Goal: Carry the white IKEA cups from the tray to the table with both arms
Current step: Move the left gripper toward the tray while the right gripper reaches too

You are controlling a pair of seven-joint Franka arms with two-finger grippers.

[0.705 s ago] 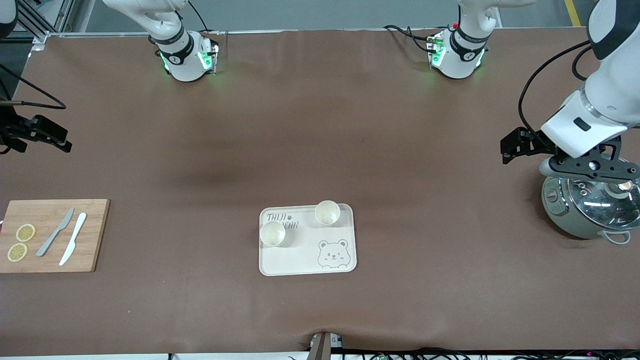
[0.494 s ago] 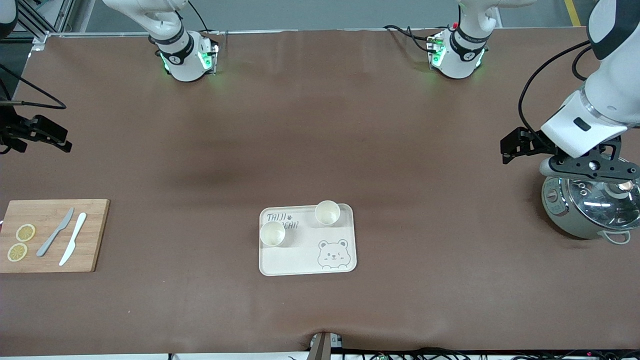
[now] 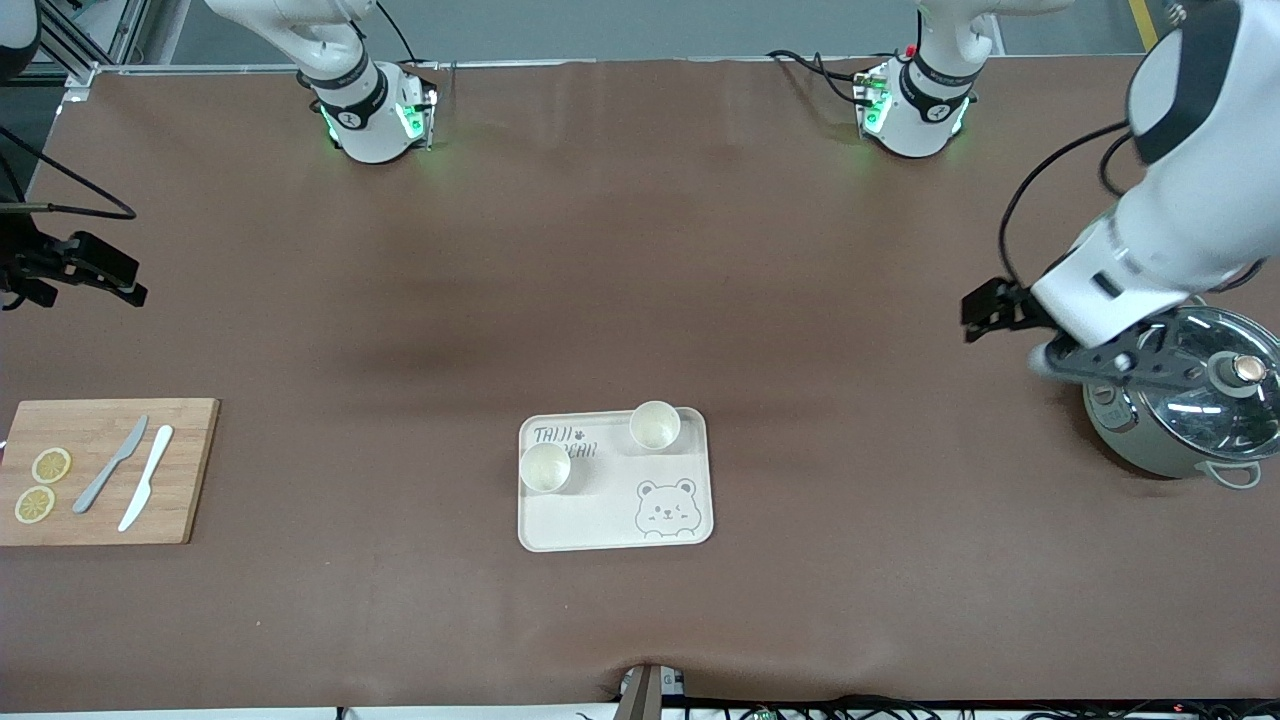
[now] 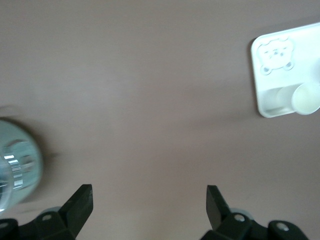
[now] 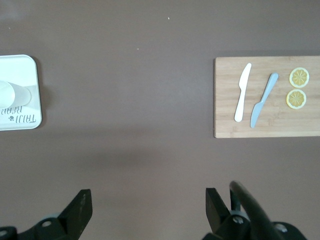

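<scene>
Two cups stood on the tray (image 3: 612,520) in the middle of the bench (image 3: 640,300). One cup (image 3: 655,424) sat at the tray's edge farther from the front camera, toward the left arm's end. The other cup (image 3: 546,467) sat a little nearer to the camera, at the tray's edge toward the right arm's end. The two were apart, with the tray's lettering between them and the bear drawing (image 3: 666,508) nearer the camera.

The left claw (image 4: 149,197) hung over the bench beside the pot (image 3: 1180,400) at the left arm's end, its fingers spread wide with nothing between them. The pot's glass lid (image 3: 1215,375) was on.

The right claw (image 5: 148,200) was up over the bench at the right arm's end, fingers likewise wide and empty; in the front view only a dark part of it showed at the picture's edge.

A wooden board (image 3: 105,470) lay at that end, carrying a grey knife (image 3: 110,464), a white knife (image 3: 146,477) and two lemon slices (image 3: 43,484).
</scene>
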